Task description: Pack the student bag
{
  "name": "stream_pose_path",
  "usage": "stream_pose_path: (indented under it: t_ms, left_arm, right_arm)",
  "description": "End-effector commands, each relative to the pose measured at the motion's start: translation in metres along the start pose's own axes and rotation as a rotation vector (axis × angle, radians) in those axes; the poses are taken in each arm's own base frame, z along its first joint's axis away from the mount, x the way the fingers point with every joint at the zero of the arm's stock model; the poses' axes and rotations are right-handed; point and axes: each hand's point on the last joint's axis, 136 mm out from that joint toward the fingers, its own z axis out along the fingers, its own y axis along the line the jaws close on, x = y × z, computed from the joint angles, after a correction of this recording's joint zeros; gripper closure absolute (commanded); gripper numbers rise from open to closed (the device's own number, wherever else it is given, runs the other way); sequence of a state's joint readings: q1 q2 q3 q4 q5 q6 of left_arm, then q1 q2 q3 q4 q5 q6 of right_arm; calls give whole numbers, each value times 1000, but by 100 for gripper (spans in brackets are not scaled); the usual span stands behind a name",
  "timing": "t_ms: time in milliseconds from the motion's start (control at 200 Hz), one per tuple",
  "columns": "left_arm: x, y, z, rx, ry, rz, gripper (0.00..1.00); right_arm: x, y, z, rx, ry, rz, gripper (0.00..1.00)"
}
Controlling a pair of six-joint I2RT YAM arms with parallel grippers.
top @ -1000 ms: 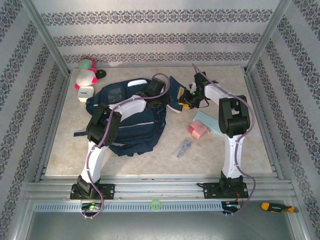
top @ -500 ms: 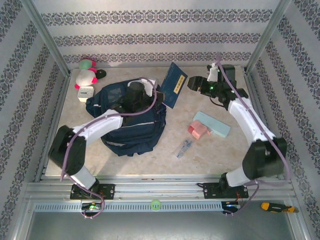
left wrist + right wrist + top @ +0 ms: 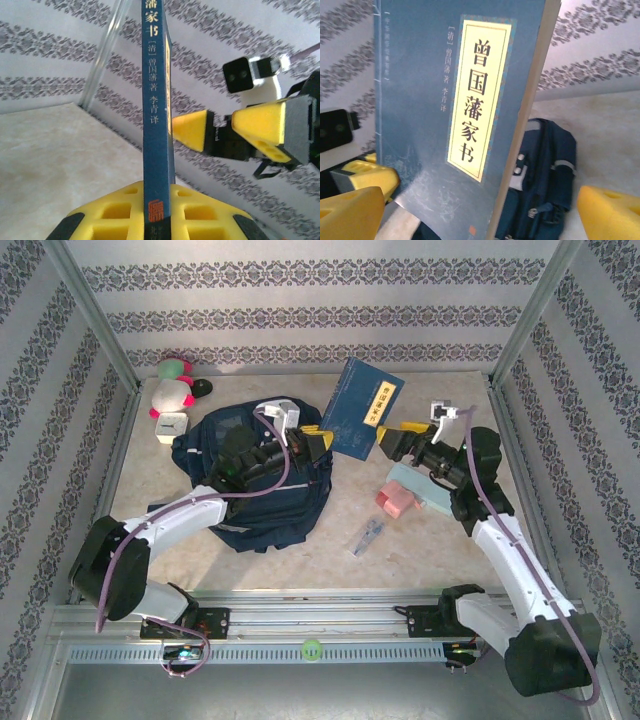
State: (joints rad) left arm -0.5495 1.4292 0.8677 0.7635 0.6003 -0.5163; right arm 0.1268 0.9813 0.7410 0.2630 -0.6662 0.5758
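The student bag, a navy backpack, lies at the table's left middle, and its grey buckle patches show in the right wrist view. A blue book with a yellow title label stands upright above the bag's right edge. My left gripper is shut on its lower edge, and the spine rises between the yellow fingers. My right gripper is open just right of the book, facing its cover, its fingertips wide apart.
A pink box, a pale teal case and a small grey item lie right of the bag. A plush toy and a small white box sit at the back left. Metal frame posts bound the table.
The left gripper has carried the book up. The right arm has swung up, and its open gripper now faces the book.
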Motion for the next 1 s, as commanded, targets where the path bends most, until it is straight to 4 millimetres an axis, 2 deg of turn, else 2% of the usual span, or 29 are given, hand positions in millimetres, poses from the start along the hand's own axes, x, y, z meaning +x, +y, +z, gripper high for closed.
stream_pose_path:
  t_ms: [0,235,345,430,535,615,785,844,894,934,994]
  left_arm:
    - [-42,-47,-10,189,-134,19,100]
    - [-47,-64,-13,278,-137,-27,100]
    - [-47,-67,-13,297,-134,-42,100]
    - [-45,-62,-12,277,-134,-43,100]
    - [-41,-53,-11,228,-128,-37,100]
    - [-39,-49,-12,197,-129,-26,100]
    - [-34,-39,-12,139,-112,-17,100]
    - [-31,-37,-12,128,-109,-18,100]
    - [-29,-34,-12,113,-104,-18,100]
    - [-27,-31,-12,102,-97,-13,95]
    - [-24,-28,-14,75,-83,5,85]
  right_arm:
    - [-7,25,-2,-133,-31,28,2]
    - [-6,42,8,-270,15,98,2]
    - [-4,62,13,-369,64,92,2]
    - [-1,78,13,-457,112,84,7]
    - [0,88,8,-509,107,52,20]
    - [1,86,7,-504,90,44,35]
    - [-7,85,7,-499,32,20,55]
    - [-11,85,8,-495,10,3,66]
    - [-12,83,8,-484,-9,-10,80]
    - [-13,80,9,-470,-26,-21,89]
    - [-11,74,8,-444,-49,-45,94]
